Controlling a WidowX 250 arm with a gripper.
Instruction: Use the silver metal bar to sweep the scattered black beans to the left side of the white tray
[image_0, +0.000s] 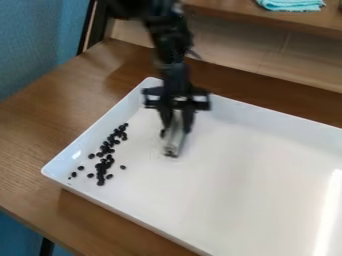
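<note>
You have the gripper (176, 131) low over the white tray (234, 165), near its far-left corner as the camera sees it, with the fingers narrow, one on each side of a slim grey object (175, 141), and they look to be holding it. The object runs down past the fingertips, leaning slightly, its lower end nearest the tray floor; whether that end touches the floor you cannot tell from here. The small dark pieces (100, 172) lie in a loose, uneven band to the camera's left of the fingers and nearer the camera, well apart from the object, with a few strays at the band's edges. Judging from this, the step in hand is careful low work with the object, so guide by its lower end rather than by your fingertips, since that end would meet the tray first. Hold firmly enough that it does not pivot between the fingers, and ease off downward pressure if its lean grows. Make any sideways move slow and level: the pieces look small and loose, and a quick pass could scatter them. Mind the raised tray wall beyond the fingers and the one past the dark band; leave room for the broad gripper body as well as the object, and lift clear before crossing either rim.
</note>
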